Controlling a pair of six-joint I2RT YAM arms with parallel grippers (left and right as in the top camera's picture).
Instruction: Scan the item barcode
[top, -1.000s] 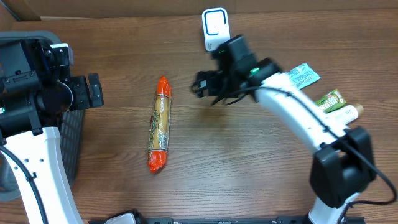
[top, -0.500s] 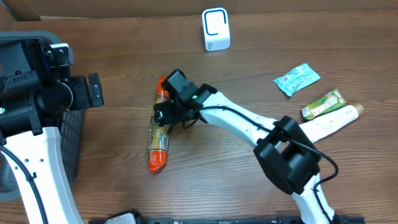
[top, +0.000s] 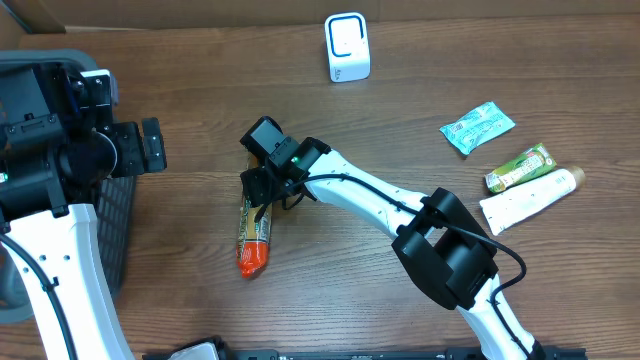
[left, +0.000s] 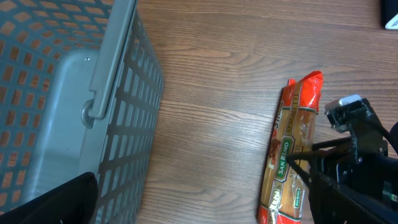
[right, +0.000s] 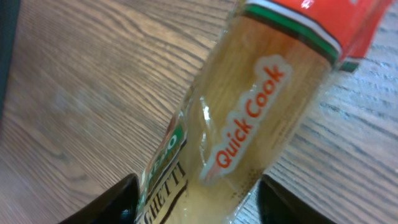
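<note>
Spaghetti packet (top: 252, 240) flat on the surface (top: 420, 120), left of centre, not lifted. Right claw (top: 258, 190) down over its upper half, fingers either side; pinching or not, cannot tell. Left claw (top: 140, 150) spread wide, empty, by the basket (top: 112, 230). Seemingly all still to do: pick-up, carry to the white scanner (top: 347, 47), barcode presented. Scanner visible from overhead, its edge also from left wrist; "Quick Cook" print only from right wrist, no barcode in sight.
</note>
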